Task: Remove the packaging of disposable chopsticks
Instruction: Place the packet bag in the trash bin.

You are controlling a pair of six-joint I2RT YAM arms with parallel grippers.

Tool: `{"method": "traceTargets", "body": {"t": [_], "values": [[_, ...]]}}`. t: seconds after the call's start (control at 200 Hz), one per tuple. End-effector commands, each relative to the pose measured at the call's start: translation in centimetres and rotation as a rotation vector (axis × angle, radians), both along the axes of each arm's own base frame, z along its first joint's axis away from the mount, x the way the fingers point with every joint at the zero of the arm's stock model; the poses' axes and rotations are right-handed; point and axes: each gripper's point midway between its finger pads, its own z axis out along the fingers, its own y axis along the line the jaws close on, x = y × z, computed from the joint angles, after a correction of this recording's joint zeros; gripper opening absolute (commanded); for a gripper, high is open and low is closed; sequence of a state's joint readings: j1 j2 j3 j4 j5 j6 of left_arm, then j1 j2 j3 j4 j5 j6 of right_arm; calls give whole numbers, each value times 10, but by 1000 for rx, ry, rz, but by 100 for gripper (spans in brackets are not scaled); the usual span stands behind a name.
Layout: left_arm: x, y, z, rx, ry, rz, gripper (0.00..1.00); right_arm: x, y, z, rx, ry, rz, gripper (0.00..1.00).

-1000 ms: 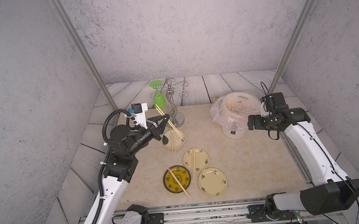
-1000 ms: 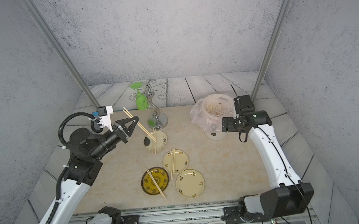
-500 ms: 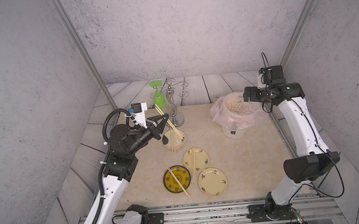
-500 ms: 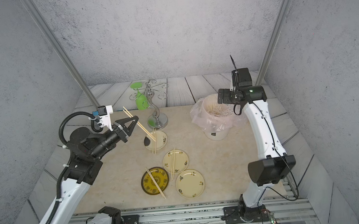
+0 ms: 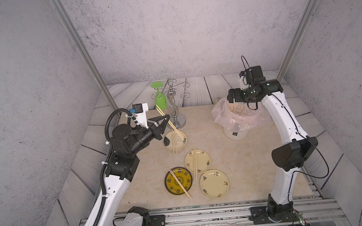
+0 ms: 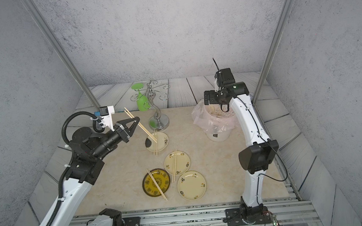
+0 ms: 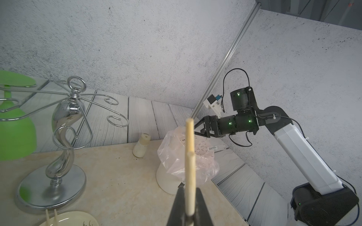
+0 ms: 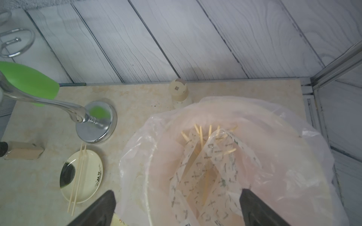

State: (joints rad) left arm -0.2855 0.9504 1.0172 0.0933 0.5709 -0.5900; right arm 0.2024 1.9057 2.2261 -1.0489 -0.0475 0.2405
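Observation:
My left gripper (image 5: 167,119) (image 7: 189,207) is shut on a bare pair of disposable chopsticks (image 5: 169,121) (image 7: 190,156), held slanted in the air above the back plate (image 5: 181,144). More bare pairs lie on that plate, on the middle plate (image 5: 202,160) and on the dark yellow plate (image 5: 172,180). My right gripper (image 5: 229,97) (image 8: 176,207) hangs open and empty over the bin (image 5: 235,133). Inside the bin lies the packaging (image 8: 205,170), clear printed sleeves, along with some wooden stick ends.
An empty pale plate (image 5: 214,183) sits at the front right. A silver glass rack (image 5: 177,118) with a green glass (image 5: 161,100) stands at the back. A small white bottle (image 8: 178,92) stands behind the bin's pinkish bag (image 5: 220,114).
My right arm has risen from beside the bin and swung back, so the open gripper now hangs over the bin's rim. The left arm and its chopsticks have not moved.

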Motion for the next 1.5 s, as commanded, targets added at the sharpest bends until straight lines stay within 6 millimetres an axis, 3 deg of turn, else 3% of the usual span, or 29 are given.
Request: {"method": "traceTargets", "body": {"t": [0.0,0.125,0.305,0.49,0.606,0.726,0.826,0.926,1.211,1.396,1.496], "values": [[0,3,12,-16,-21,7,0,-5,-2,44,42,-130,-5,100],[2,2,11,-20,-15,2,0,-10,-3,55,24,-185,5,99],[5,0,10,-29,-9,-15,0,-21,-14,92,-30,-274,-6,99],[11,0,5,-33,8,-14,0,-40,-1,106,12,-285,44,99],[12,-2,4,-37,15,-30,0,-72,28,127,64,-366,160,99],[8,-11,8,-56,16,-97,0,-128,84,148,173,-495,410,84],[-3,-26,18,-89,-7,-235,0,-181,141,140,326,-508,679,73],[-16,-40,24,-108,-15,-357,0,-214,178,125,441,-444,832,66],[-59,-71,27,-54,-50,-585,0,-250,236,93,528,-322,1001,55],[-63,-73,27,-49,-58,-594,0,-267,257,85,588,-271,1090,49],[-63,-73,27,-50,-58,-589,0,-268,261,81,608,-249,1091,36]]}}
